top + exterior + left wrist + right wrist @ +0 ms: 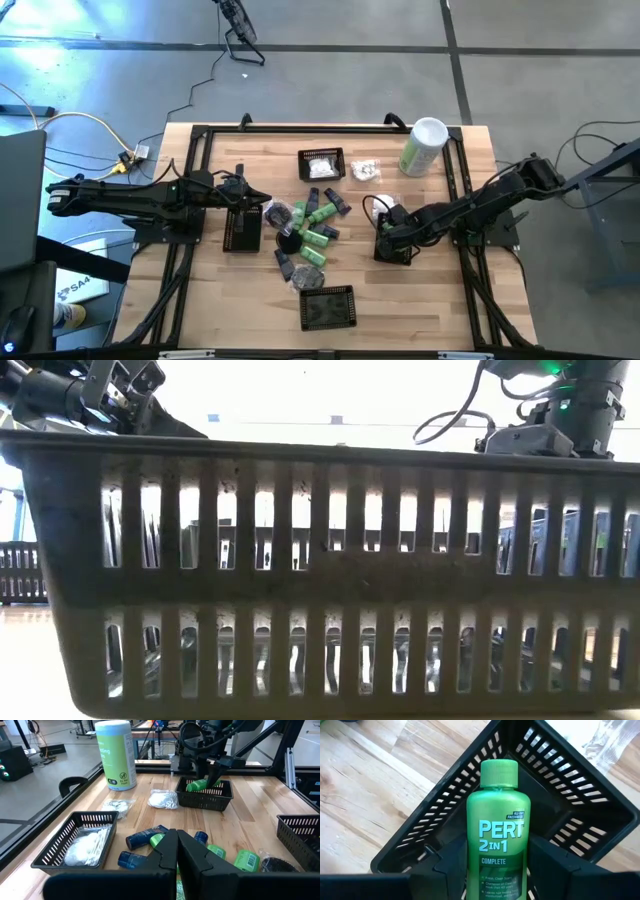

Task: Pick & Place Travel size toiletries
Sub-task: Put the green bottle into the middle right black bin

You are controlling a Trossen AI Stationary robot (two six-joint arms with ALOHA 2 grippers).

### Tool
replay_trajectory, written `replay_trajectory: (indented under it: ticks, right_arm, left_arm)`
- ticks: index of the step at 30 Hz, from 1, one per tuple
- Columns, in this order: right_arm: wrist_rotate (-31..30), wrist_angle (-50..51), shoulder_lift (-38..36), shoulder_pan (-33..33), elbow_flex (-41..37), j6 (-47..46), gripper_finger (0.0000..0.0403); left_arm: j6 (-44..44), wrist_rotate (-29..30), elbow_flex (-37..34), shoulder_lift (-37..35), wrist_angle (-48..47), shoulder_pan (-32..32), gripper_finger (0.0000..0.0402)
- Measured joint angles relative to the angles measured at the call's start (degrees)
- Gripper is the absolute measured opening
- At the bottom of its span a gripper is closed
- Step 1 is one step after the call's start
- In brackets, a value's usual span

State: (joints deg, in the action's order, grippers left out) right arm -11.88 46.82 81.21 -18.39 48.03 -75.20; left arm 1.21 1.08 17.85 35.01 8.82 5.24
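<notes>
The travel size toiletries lie in a loose pile [308,235] at the table's middle: green bottles, dark tubes and round pieces. My right gripper [393,232] stands over a black mesh basket [560,815] to the right of the pile, shut on a green Pert bottle [495,825]. The left wrist view shows that bottle [199,785] at the basket's rim [205,795]. My left gripper [177,851] waits shut at the pile's left, touching nothing. My right gripper pinches the green bottle's body by its two sides [472,870], between the two fingers [547,865]. The fingers come steeply from above and lie across the bottle. Its cap [498,772] points sideways. Whether the cap touches the basket's floor I cannot tell.
A basket [321,164] with white packets stands at the far middle, with loose white packets [363,171] and a tall pale-green canister [423,147] beside it. Another basket [327,307] near the front edge fills the low view [320,580]. One more basket [242,231] sits under my left arm.
</notes>
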Motion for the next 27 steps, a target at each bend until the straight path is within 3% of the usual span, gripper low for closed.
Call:
replay_trajectory:
  ticks: [7,21,27]
  right_arm:
    - [-0.1,0.0,0.0,0.0,0.0,0.3,0.0177]
    - [0.0,0.0,0.0,0.1,0.0,2.3,0.0222]
    - [0.0,0.1,0.0,0.2,0.3,4.6,0.0202]
  left_arm:
    - [0.0,0.0,0.0,0.0,0.0,0.0,0.0]
    - [0.0,0.0,0.0,0.0,0.0,0.0,0.0]
    - [0.0,0.0,0.0,0.0,0.0,0.0,0.0]
